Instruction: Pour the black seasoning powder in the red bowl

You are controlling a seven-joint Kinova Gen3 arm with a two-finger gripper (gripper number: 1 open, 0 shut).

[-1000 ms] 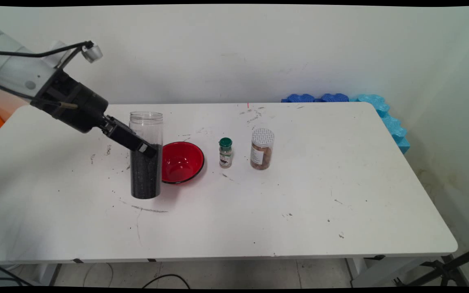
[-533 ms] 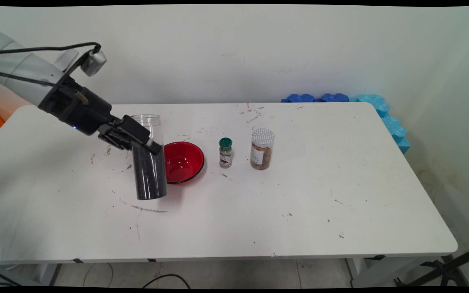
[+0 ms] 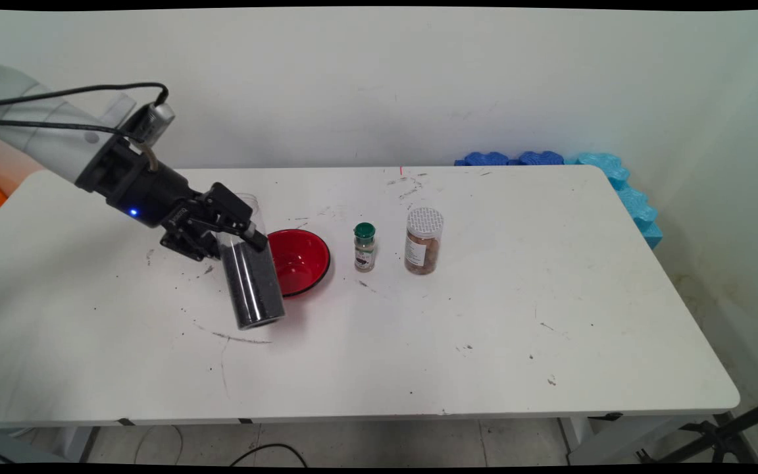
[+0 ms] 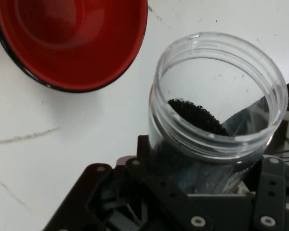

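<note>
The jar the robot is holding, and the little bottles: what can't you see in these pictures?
- Tall jar: main view, the gripper hides its upper part.
- Hand view: the gripper's linkage covers the jar's lower body.
- Green-capped bottle and white-capped jar: labels too small to read.
- Red bowl: left side behind the jar.

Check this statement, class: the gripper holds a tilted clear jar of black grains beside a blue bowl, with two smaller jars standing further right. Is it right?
Not quite. The bowl is red, not blue, as both the main and hand views show. The rest holds: the gripper grips the tilted clear jar of black grains, and the green-capped jar and white-capped jar stand further right.
</note>
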